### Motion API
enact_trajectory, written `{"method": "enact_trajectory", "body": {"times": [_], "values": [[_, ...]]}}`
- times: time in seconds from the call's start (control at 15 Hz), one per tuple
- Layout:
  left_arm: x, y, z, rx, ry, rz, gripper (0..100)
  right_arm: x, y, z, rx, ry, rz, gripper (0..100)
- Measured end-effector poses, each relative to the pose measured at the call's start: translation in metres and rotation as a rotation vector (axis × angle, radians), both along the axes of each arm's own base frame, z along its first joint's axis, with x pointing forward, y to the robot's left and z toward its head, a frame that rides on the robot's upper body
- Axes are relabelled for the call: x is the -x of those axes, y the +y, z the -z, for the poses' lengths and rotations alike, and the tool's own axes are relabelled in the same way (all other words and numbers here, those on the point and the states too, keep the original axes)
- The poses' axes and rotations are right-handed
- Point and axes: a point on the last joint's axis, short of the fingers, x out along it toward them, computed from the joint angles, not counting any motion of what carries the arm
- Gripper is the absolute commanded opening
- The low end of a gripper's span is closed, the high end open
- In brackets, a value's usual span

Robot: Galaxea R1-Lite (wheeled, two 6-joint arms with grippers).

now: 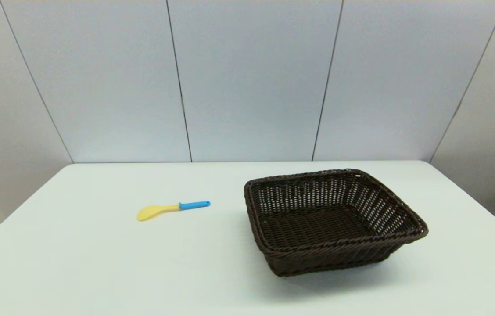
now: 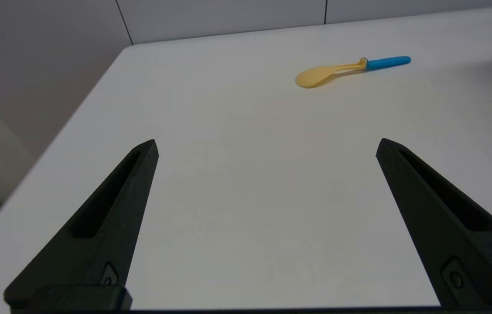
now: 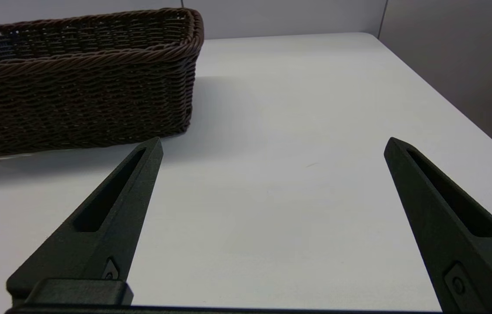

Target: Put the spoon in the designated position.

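The spoon, yellow bowl and blue handle, lies flat on the white table left of centre, handle pointing toward the basket. It also shows in the left wrist view as the spoon, well beyond my left gripper, which is open and empty over bare table. My right gripper is open and empty too, near the table's front right, with the basket a short way off. Neither arm shows in the head view.
A dark brown woven basket stands right of centre with nothing in it. The white table ends at grey wall panels behind, and its side edges fall away at left and right.
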Motion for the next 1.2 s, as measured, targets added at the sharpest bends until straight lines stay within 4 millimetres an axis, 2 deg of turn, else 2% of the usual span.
{"method": "enact_trajectory", "body": {"times": [0.2, 0.4, 0.53, 0.73, 0.93, 1.07, 1.2], "values": [[-0.017, -0.001, -0.037, -0.108, 0.067, 0.047, 100, 0.0, 0.0, 0.0, 0.0, 0.0, 0.0, 100], [-0.053, -0.002, -0.083, -0.187, 0.151, 0.099, 100, 0.0, 0.0, 0.0, 0.0, 0.0, 0.0, 100], [-0.091, -0.003, -0.114, -0.246, 0.192, 0.158, 100, 0.0, 0.0, 0.0, 0.0, 0.0, 0.0, 100], [-0.169, -0.009, -0.149, -0.352, 0.25, 0.289, 100, 0.0, 0.0, 0.0, 0.0, 0.0, 0.0, 100], [-0.242, -0.019, -0.148, -0.438, 0.324, 0.497, 100, 0.0, 0.0, 0.0, 0.0, 0.0, 0.0, 100], [-0.284, -0.027, -0.131, -0.498, 0.372, 0.659, 100, 0.0, 0.0, 0.0, 0.0, 0.0, 0.0, 100], [-0.314, -0.033, -0.109, -0.535, 0.434, 0.801, 100, 0.0, 0.0, 0.0, 0.0, 0.0, 0.0, 100]]}}
